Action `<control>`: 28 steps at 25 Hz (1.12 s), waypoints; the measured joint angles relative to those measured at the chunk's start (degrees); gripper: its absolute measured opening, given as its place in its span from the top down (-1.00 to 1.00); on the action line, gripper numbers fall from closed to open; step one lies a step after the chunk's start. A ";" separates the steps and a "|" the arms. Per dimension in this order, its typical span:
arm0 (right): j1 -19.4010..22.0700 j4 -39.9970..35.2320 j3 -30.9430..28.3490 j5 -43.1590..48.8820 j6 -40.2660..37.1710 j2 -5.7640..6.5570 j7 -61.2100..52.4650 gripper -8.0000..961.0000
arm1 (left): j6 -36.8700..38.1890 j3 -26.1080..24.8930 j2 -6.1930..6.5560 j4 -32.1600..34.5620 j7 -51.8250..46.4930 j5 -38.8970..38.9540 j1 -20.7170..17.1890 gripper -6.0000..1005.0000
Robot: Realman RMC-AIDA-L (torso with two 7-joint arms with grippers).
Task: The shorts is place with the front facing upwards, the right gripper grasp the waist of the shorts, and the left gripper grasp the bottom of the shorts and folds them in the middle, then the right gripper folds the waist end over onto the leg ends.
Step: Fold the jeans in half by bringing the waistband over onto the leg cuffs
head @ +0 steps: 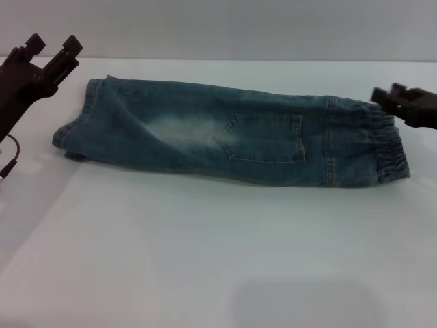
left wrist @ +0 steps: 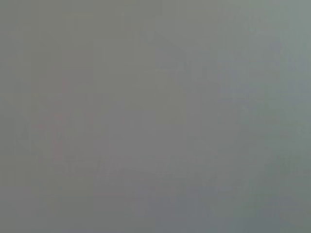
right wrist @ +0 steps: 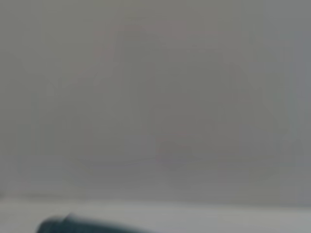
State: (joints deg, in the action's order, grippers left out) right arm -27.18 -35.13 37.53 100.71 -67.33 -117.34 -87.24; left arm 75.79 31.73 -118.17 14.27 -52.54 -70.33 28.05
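1. The shorts (head: 225,133) lie flat on the bench (head: 205,260), already doubled lengthwise with the square back pocket up (so the middle fold looks done to me).
2. Your right claw (head: 382,96) hangs just off the waist of the shorts (head: 389,147), not touching; I can't tell if it's open or closed.
3. Your left claw (head: 53,46) is raised with prongs spread, holding nothing, the leg ends (head: 72,137) just below and beside it.
4. Denim is soft but weighty, so it'll sag and drag. I'd pinch the ruched band through both layers, near its edge, where the thick elastic gives bite.
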 joint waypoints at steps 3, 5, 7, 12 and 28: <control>-2.26 -9.22 1.60 13.33 -4.62 0.43 -14.73 -0.01 | 0.62 0.00 -0.02 -0.29 1.35 0.33 -0.23 -0.68; -4.09 -14.77 2.36 20.71 -7.29 0.82 -22.52 -0.01 | 0.82 0.00 -0.04 -0.83 2.31 0.49 -0.28 -0.68; -5.72 -18.38 2.68 26.20 -9.53 1.40 -27.66 -0.01 | 0.88 0.00 -0.05 -1.30 2.83 0.57 -0.28 -0.68; -11.27 -22.63 2.43 40.49 -14.30 3.75 -37.10 -0.01 | 1.48 0.08 -0.07 -1.52 3.46 0.68 -0.39 -0.68; -17.13 -16.49 9.05 59.06 -12.69 1.57 -43.08 -0.01 | 2.88 0.06 0.02 -2.38 4.25 1.86 -0.62 -0.68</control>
State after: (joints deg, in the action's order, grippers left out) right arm -44.31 -51.61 46.57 159.77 -80.02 -115.76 -130.32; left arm 78.67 31.78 -118.16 11.89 -48.28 -68.47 27.43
